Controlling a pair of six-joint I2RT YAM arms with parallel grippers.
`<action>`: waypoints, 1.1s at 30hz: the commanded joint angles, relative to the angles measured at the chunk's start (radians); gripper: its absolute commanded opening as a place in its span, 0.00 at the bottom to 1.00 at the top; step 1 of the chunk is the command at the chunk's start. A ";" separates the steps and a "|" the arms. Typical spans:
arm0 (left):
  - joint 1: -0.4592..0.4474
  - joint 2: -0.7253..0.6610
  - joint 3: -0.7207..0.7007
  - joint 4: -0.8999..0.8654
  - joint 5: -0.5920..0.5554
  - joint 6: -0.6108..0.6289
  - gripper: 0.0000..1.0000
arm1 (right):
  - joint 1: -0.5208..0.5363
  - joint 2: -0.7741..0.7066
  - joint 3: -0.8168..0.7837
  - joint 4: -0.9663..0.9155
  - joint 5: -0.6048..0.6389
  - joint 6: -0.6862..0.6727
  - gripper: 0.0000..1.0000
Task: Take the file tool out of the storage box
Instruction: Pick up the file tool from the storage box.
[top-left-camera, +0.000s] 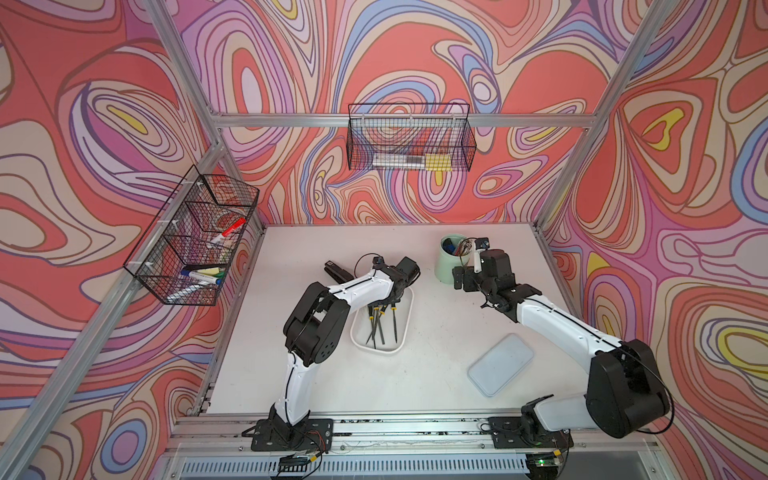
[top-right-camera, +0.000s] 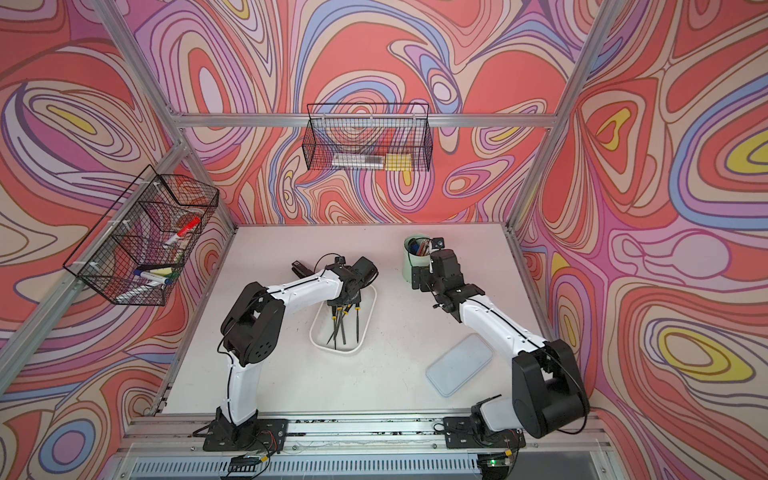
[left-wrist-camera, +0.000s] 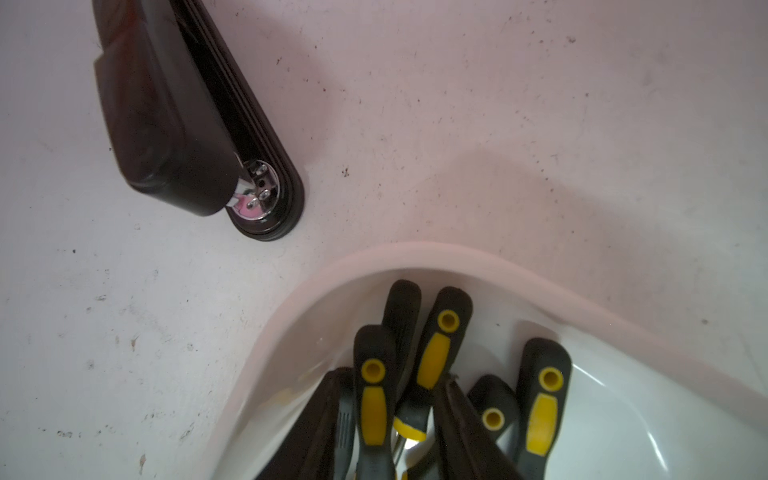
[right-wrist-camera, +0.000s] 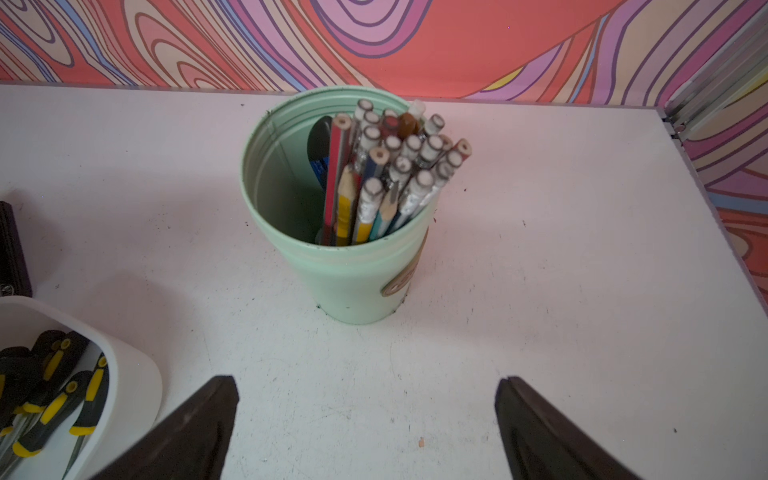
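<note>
White tabletop (left-wrist-camera: 457, 124): left end effector (left-wrist-camera: 392, 376) in storage box (left-wrist-camera: 415, 253), straddling file tool (left-wrist-camera: 373, 409), clamp unclear.

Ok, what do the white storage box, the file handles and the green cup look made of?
Storage box: glossy white plastic, judging by its highlights and rolled rim. File handles: matte black, probably rubbery, with yellow inserts. Green cup: likely painted metal, given its ridged inner wall.
</note>
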 joint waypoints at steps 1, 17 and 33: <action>0.015 0.019 -0.023 0.008 0.001 -0.020 0.40 | 0.006 -0.018 -0.012 -0.006 -0.004 -0.002 0.98; 0.032 -0.010 -0.058 0.063 0.046 -0.002 0.18 | 0.006 -0.001 0.000 -0.009 -0.014 -0.005 0.98; 0.032 -0.259 -0.155 0.240 0.168 0.109 0.10 | 0.013 -0.090 0.005 -0.072 -0.520 0.083 0.94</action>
